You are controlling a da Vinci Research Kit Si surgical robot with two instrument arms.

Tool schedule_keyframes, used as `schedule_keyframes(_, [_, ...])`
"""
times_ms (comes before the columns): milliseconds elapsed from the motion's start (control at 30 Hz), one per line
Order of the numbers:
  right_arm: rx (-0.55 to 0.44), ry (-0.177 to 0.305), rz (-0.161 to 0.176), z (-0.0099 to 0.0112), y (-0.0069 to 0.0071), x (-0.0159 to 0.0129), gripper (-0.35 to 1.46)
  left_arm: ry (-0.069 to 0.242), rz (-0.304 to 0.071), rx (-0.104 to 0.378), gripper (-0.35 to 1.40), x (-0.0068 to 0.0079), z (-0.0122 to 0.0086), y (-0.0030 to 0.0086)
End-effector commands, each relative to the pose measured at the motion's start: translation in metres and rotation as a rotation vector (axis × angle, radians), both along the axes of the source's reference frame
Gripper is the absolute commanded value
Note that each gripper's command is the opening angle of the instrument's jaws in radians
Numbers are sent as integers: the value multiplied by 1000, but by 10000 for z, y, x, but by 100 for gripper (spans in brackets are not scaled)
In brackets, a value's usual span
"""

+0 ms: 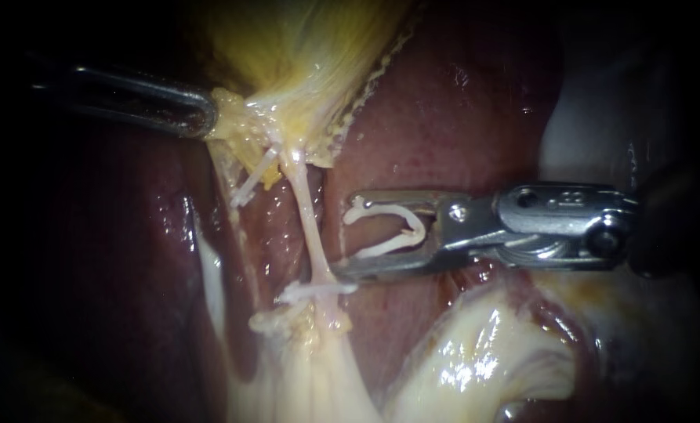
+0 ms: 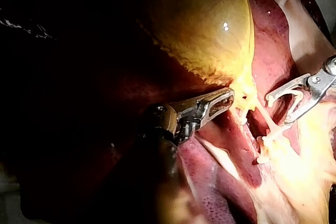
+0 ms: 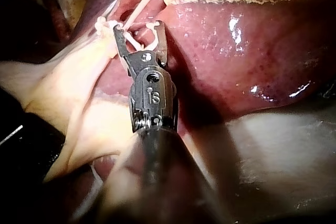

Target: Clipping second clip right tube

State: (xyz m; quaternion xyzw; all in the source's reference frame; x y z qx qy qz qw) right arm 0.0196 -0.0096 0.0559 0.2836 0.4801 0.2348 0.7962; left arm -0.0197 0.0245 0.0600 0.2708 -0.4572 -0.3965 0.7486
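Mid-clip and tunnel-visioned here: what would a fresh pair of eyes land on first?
First, the right instrument, its pincer holding a white clip wide open just beside the right tube, not yet around it. Next, in the endoscope view, the seated clip already across that tube lower down, and the left instrument gripping the yellow gallbladder at its neck.

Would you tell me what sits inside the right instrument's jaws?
A white clip, spread open, is held between the right instrument's jaws, touching both. The right tube lies beside the tips, not inside. Liver shows behind; the lower jaw hides what lies under it.
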Motion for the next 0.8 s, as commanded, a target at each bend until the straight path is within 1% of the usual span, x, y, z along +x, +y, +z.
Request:
schedule_keyframes(33, [8, 2, -1, 3, -1, 2, 48, 1, 0, 0, -35, 0, 0, 0])
schedule_keyframes(167, [75, 32, 22, 14, -2, 11, 48, 1, 0, 0, -35, 0, 0, 0])
schedule_keyframes(233, [114, 61, 40, 17, -2, 16, 48, 1, -1, 0, -35, 0, 0, 0])
schedule_keyframes(367, [176, 90, 55, 21, -5, 25, 48, 1, -1, 0, -35, -1, 0, 0])
schedule_keyframes(433, [200, 104, 57, 23, -9, 29, 48, 1, -1, 0, -35, -1, 0, 0])
schedule_keyframes(600, [234, 137, 45, 24, -16, 34, 48, 0, 1, 1, -35, -2, 0, -1])
schedule_keyframes(700, [265, 184, 43, 17, -18, 35, 48, 0, 1, 1, -35, -2, 0, -1])
schedule_keyframes(800, [285, 220, 25, 8, -22, 39, 48, 0, 1, 1, -35, -2, 0, -1])
